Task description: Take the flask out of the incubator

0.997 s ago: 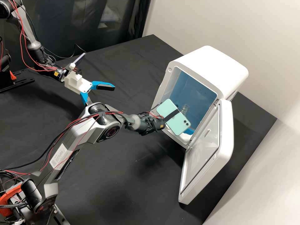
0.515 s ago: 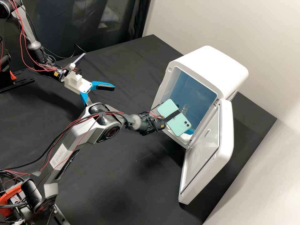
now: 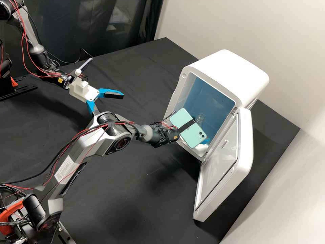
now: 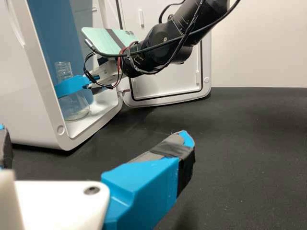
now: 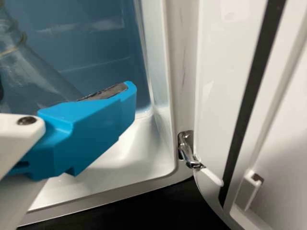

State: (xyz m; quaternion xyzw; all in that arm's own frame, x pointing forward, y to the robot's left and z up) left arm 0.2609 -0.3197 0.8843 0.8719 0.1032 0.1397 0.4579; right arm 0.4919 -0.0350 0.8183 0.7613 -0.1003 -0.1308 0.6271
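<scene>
Black counter (image 3: 142, 196) with two arms and a white incubator (image 3: 230, 71). Nearest, the right arm (image 3: 84, 149) rises from the counter's near left corner in the high view and stretches towards the incubator, a pale green phone (image 3: 188, 127) strapped to its wrist by a black band. Just beyond, the incubator's door (image 3: 223, 162) hangs wide open, hinged at the chamber's edge. The right tool (image 4: 72, 87) is inside the blue-walled chamber, low down, against the shoulder of the flask (image 4: 73, 104); whether it is clamped on the glass cannot be told. The flask, clear and conical, is upright, low in the chamber near its front opening. Farther back and to the left, well apart from the incubator, the left tool (image 3: 105, 101) hovers above the counter with its blue fingers spread apart, holding nothing. Behind it, a dark curtain (image 3: 84, 23); behind the incubator, a pale wall (image 3: 254, 27)
</scene>
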